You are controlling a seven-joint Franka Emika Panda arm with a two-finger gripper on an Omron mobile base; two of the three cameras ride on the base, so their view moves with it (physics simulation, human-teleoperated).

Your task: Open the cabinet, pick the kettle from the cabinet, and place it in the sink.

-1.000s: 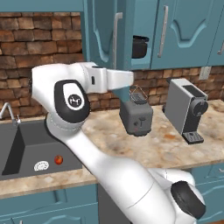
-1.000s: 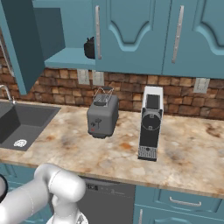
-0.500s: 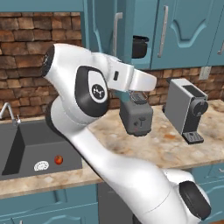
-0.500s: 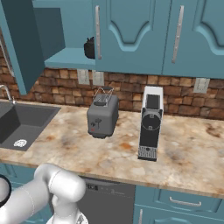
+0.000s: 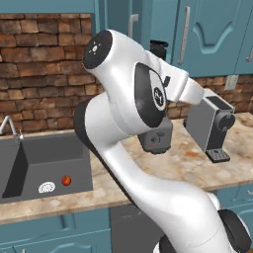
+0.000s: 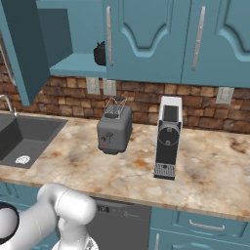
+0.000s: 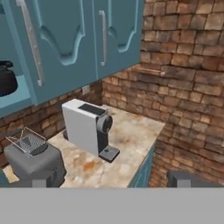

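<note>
The cabinet (image 6: 73, 63) is a teal wall cabinet whose left door (image 6: 22, 49) is swung open. The black kettle (image 6: 100, 53) sits on its shelf just behind the edge of the neighbouring closed door; it also shows as the kettle (image 5: 159, 48) and at the left edge of the hand view as the kettle (image 7: 6, 78). The dark sink (image 5: 44, 160) lies at the left of the counter, with its faucet (image 5: 10, 126) behind. My gripper (image 7: 111, 180) is open with nothing between its fingertips (image 7: 40, 182), high over the counter to the right of the kettle.
A grey toaster (image 6: 114, 129) and a white coffee machine (image 6: 168, 136) stand on the marbled counter (image 6: 210, 171) below the cabinets. A small white item (image 5: 47, 187) and a red one (image 5: 65, 180) lie in the sink. A brick wall (image 7: 188, 87) closes the counter's right end.
The arm has swung up and to the right, its wrist now high in front of the brick wall. The gripper has stayed open and the base has not moved.
</note>
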